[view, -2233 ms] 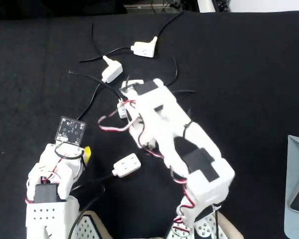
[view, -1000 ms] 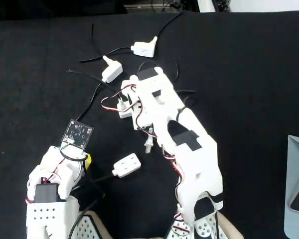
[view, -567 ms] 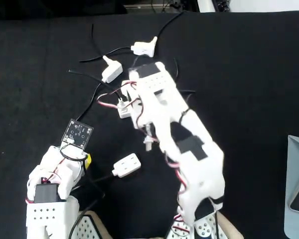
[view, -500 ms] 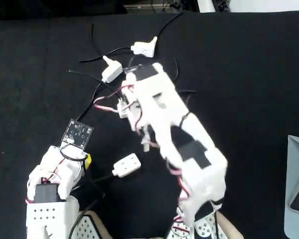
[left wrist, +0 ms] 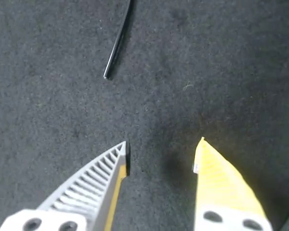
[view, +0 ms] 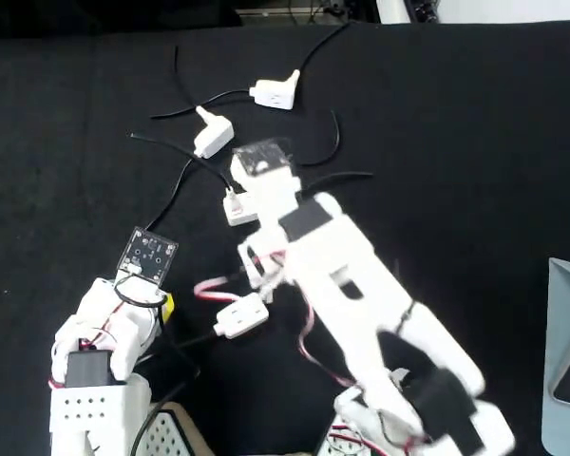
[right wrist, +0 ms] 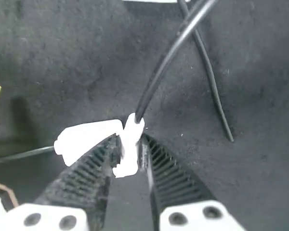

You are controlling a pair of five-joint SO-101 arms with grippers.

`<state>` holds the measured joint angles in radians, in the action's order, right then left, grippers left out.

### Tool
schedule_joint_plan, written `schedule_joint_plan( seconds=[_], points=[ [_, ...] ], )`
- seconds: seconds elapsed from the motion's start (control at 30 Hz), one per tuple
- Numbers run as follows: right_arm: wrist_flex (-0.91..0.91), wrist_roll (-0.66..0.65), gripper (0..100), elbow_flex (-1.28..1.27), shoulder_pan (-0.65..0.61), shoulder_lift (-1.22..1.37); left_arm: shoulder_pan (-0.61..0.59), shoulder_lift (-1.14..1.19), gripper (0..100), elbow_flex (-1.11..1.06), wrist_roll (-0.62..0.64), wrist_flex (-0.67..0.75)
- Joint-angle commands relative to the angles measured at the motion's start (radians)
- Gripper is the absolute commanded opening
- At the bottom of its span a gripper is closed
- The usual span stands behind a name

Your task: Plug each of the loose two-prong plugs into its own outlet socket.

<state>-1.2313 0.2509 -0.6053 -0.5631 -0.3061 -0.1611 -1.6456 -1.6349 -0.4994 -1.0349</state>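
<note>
Right jaws clamped on plug [right wrist: 129,144], cord trailing away from wrist. Outlet socket [right wrist: 86,137] just beside plug on worktop [right wrist: 250,62] (prongs hidden, alignment unsure). Left jaws apart, empty, farther off.

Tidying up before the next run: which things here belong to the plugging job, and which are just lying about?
For the job:
- plug in the right claw
- outlet socket beside it
- other white cord ends farther out

Lying about:
- grey tray off to the side
</note>
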Motion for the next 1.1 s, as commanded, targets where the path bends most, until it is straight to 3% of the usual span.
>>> schedule_joint_plan(
  seconds=[0.0, 0.43, 0.73, 0.87, 1.07],
  points=[
    [0.124, 0.028, 1.3, -0.154, -0.014, -0.151, -0.007, -0.011, 23, 0.007, -0.008, 0.0],
    [0.45, 0.011, 1.2, -0.489, -0.014, -0.449, -0.005, -0.012, 23, 0.013, 0.0, 0.02],
    [0.686, -0.175, 1.2, -0.731, -0.014, -0.776, 0.004, -0.012, 23, 0.016, 0.252, 0.419],
    [0.709, -0.238, 1.1, -0.835, -0.025, -0.966, 0.018, -0.011, 23, 0.01, 0.333, 0.611],
    [0.706, -0.29, 1.1, -0.984, -0.15, -1.279, 0.17, -0.009, 23, 0.044, 0.351, 0.666]
  ],
)
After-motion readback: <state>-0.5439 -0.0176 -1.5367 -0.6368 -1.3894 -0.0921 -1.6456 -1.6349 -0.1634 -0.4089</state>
